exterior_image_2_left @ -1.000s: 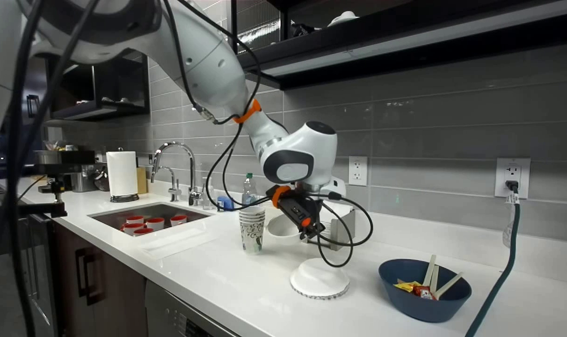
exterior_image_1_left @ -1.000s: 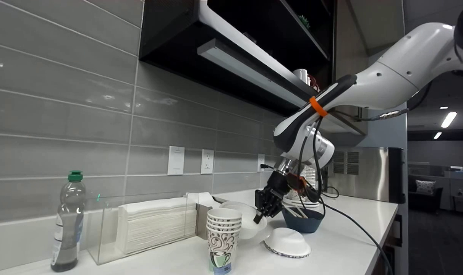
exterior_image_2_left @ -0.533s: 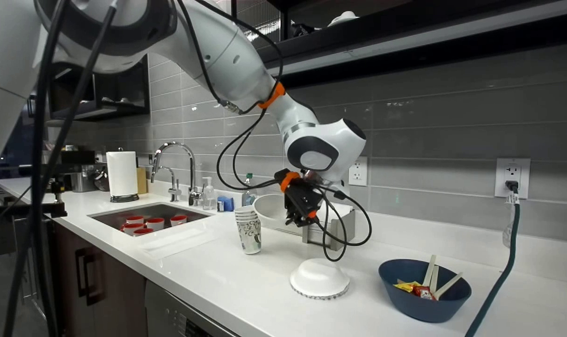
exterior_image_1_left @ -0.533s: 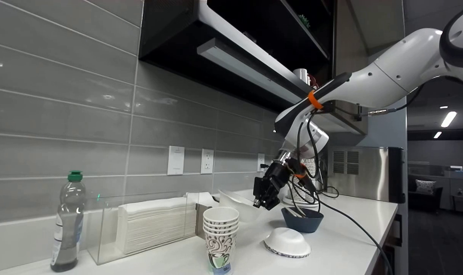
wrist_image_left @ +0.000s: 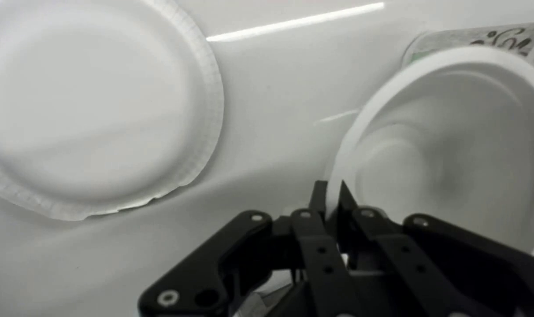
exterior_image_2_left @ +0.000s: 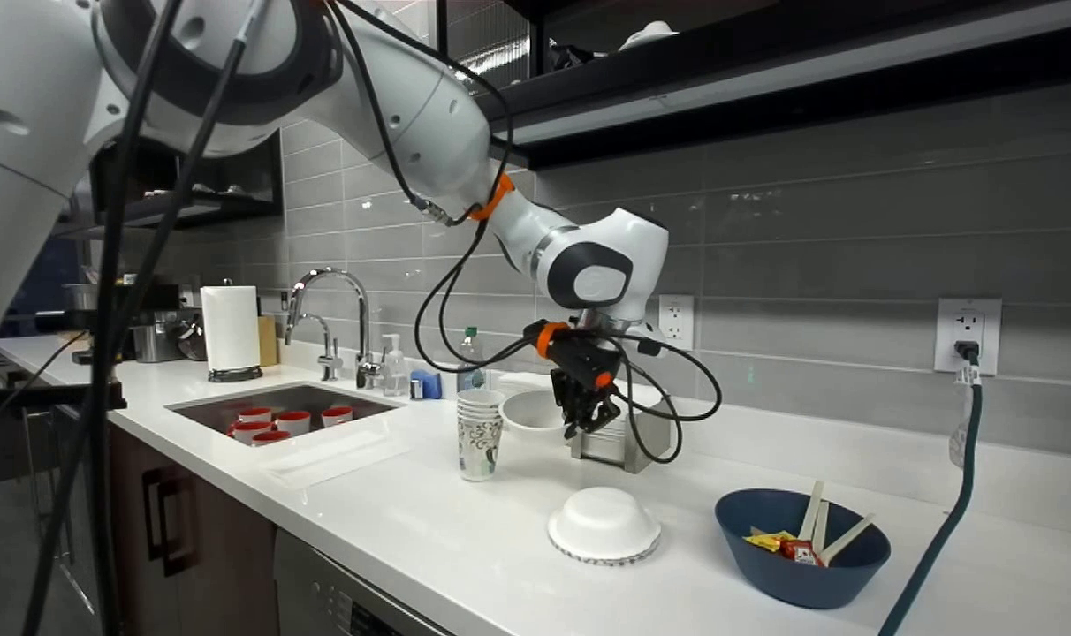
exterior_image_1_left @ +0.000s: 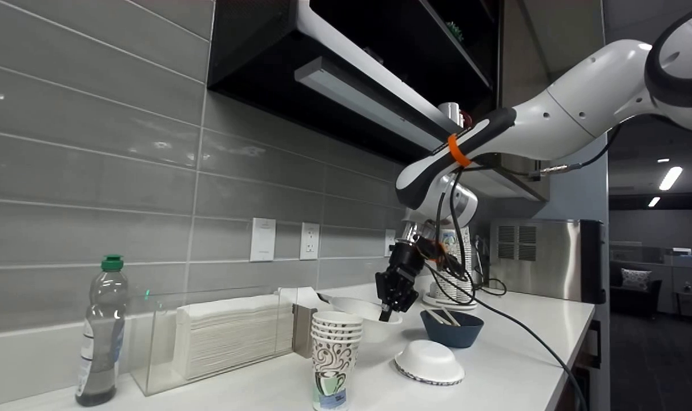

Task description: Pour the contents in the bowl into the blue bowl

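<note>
My gripper [wrist_image_left: 333,193] is shut on the near rim of the pale cream-white bowl [wrist_image_left: 483,185], one finger inside and one outside. The same bowl shows in both exterior views [exterior_image_1_left: 374,330] [exterior_image_2_left: 533,412], slightly tilted and apparently raised off the counter. I see no contents in the visible part of its inside. The gripper also shows in both exterior views [exterior_image_1_left: 385,315] [exterior_image_2_left: 576,431]. The dark blue bowl [exterior_image_1_left: 459,335] stands upright on the counter, away from my gripper. In an exterior view the blue bowl [exterior_image_2_left: 796,579] holds pale sticks and small yellow and red packets.
Stacked patterned paper cups [exterior_image_1_left: 333,359] [exterior_image_2_left: 479,442] stand close beside the held bowl. An upturned white dish [exterior_image_1_left: 430,362] [exterior_image_2_left: 604,526] [wrist_image_left: 86,101] lies between it and the blue bowl. A napkin holder [exterior_image_1_left: 226,339] stands behind. A shelf [exterior_image_2_left: 765,97] hangs above.
Half a second ago the held bowl was higher and more tilted, and the paper cups leaned. Now the bowl is lower and more level, and the cups stand upright. The blue bowl has not moved.
</note>
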`<act>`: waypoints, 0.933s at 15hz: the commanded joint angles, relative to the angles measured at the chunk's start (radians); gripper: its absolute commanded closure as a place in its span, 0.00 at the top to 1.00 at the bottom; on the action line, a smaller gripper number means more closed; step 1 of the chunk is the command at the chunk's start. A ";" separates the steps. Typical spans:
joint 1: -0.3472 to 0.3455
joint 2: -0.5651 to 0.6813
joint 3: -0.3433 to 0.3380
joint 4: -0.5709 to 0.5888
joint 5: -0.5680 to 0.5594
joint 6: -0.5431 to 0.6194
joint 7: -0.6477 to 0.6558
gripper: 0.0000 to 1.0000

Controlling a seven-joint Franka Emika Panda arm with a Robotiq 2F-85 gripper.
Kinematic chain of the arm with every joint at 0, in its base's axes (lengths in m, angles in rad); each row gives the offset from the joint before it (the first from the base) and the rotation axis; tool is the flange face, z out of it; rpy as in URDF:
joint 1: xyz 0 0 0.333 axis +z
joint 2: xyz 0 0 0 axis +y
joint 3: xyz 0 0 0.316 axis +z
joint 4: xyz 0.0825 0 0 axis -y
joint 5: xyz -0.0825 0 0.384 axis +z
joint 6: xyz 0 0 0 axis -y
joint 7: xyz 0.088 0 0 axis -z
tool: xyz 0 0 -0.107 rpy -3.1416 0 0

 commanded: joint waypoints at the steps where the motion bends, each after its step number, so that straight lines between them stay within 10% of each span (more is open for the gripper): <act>1: 0.029 0.084 -0.025 0.102 -0.104 -0.038 0.112 0.01; 14: 0.010 0.027 0.011 0.164 -0.083 -0.238 0.044 0.01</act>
